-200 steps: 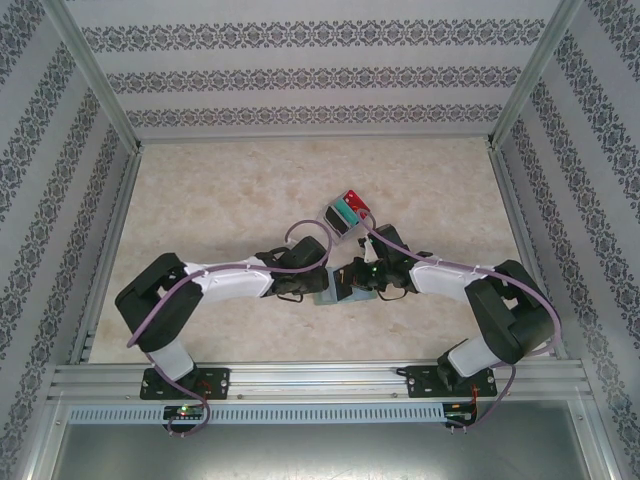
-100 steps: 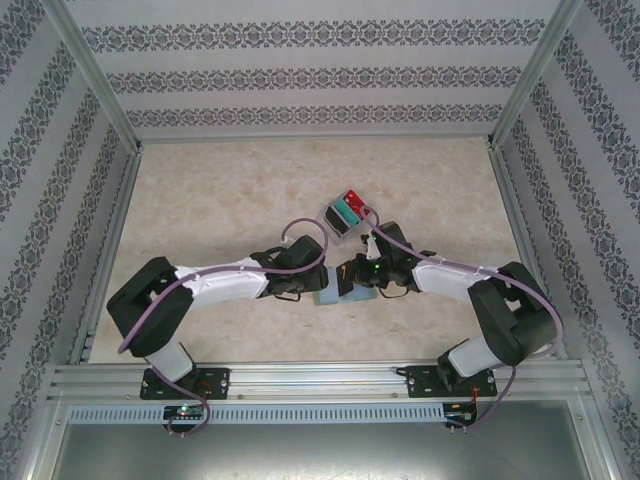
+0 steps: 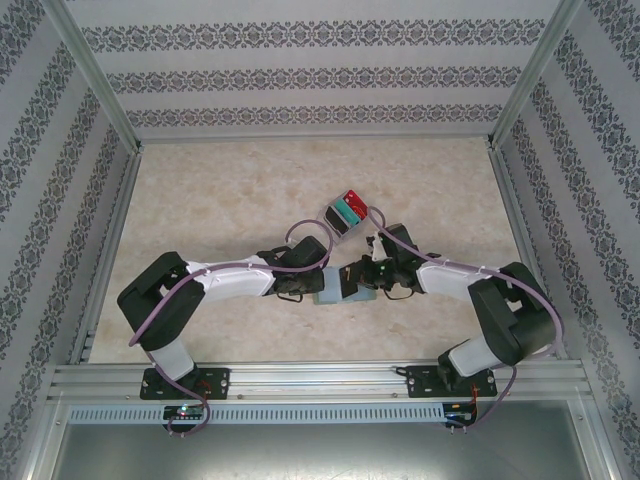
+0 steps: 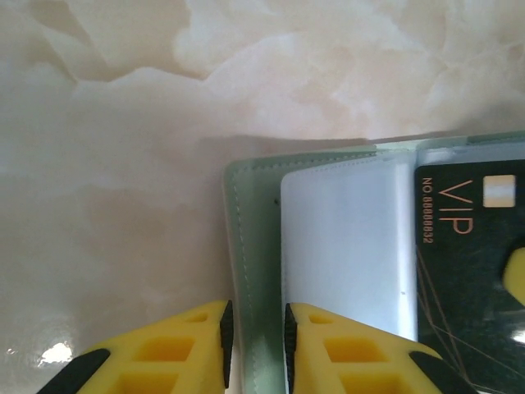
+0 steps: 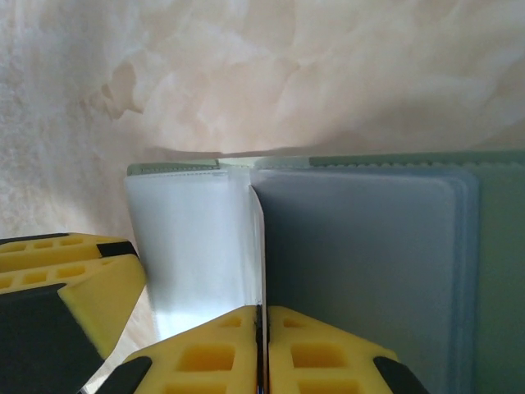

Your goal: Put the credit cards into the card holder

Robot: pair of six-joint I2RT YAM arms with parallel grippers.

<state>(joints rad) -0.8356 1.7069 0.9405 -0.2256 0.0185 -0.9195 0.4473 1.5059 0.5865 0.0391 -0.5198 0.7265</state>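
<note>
A robot test booth. Silver aluminium frame rails (image 3: 320, 378) line the near edge. Grey floral-patterned panels (image 3: 310, 75) wall a beige marble-look tabletop (image 3: 230, 190).

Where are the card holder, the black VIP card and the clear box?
card holder (image 4: 246, 246): left wrist view, green stitched border.
black VIP card (image 4: 463, 287): left wrist view, middle of dark face.
clear box (image 3: 332, 217): top view, its pale left end.

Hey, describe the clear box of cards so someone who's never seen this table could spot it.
Start with the marble tabletop; just beyond its middle sits a small clear box. Unlike the flat grey-green card holder lying nearer, it shows red and teal cards inside.
</note>
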